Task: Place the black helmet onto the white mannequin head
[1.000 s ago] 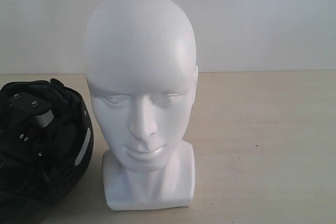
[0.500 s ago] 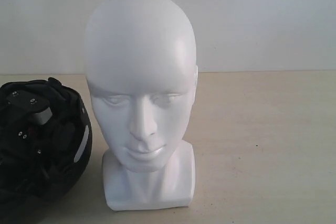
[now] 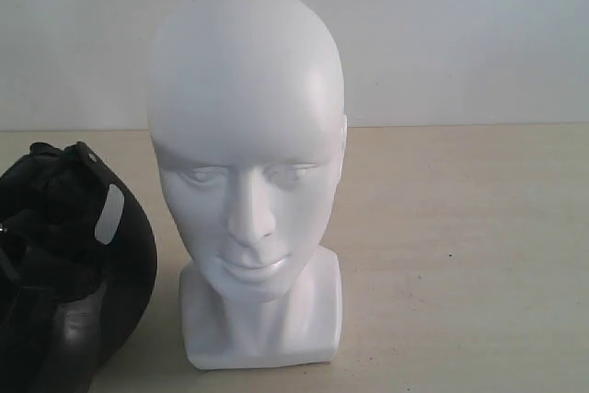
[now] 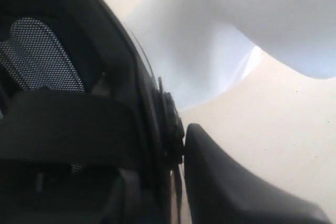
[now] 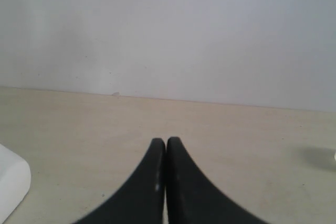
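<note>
Leaning at the near left corner of the worktop [image 3: 460, 255], the black helmet [image 3: 64, 264] shows its padded opening. This seems to be because the left gripper [image 4: 167, 129] is clamped on its rim, one finger inside the lining and one outside, ready for lifting. Just beside it, towards the middle, the white mannequin head [image 3: 247, 135] stands upright and bare. The right gripper [image 5: 166, 153] hangs pressed together, empty, pointing at the back wall [image 3: 460, 34].

helmet [image 3: 74, 264], seemingly tilted, beside mannequin head [image 3: 247, 163]
</note>
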{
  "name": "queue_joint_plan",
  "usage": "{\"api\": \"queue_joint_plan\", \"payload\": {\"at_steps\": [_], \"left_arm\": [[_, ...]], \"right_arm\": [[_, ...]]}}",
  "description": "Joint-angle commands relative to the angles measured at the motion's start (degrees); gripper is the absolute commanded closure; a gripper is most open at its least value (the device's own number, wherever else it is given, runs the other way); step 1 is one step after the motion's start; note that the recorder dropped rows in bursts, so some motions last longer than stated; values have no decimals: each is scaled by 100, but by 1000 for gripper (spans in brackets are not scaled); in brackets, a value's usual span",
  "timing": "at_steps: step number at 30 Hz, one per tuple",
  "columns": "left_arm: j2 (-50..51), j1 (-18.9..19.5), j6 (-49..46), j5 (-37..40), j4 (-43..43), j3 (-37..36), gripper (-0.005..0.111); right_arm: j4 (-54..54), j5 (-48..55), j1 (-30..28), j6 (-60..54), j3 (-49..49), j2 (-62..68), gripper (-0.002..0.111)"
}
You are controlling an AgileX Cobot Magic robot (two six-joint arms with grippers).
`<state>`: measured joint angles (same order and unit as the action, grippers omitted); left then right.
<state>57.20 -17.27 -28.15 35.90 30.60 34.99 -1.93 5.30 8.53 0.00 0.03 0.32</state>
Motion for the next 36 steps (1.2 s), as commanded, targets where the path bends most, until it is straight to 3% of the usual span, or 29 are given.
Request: {"api": "queue_joint_plan", "payload": {"at_steps": [1, 7, 25, 36], "left_arm": [[-380, -1, 95, -148, 49, 223, 102], [-834, -1, 331, 25, 49, 538, 102], [-2295, -1, 1181, -254, 15, 538, 102], [-2972, -1, 1018, -927, 1120, 663, 102]], "right_arm": [[-12, -32, 2, 0, -3, -32, 108], [-12, -32, 2, 0, -3, -32, 108], [-12, -32, 2, 0, -3, -32, 108], [-12, -32, 2, 0, -3, -32, 108]]}}
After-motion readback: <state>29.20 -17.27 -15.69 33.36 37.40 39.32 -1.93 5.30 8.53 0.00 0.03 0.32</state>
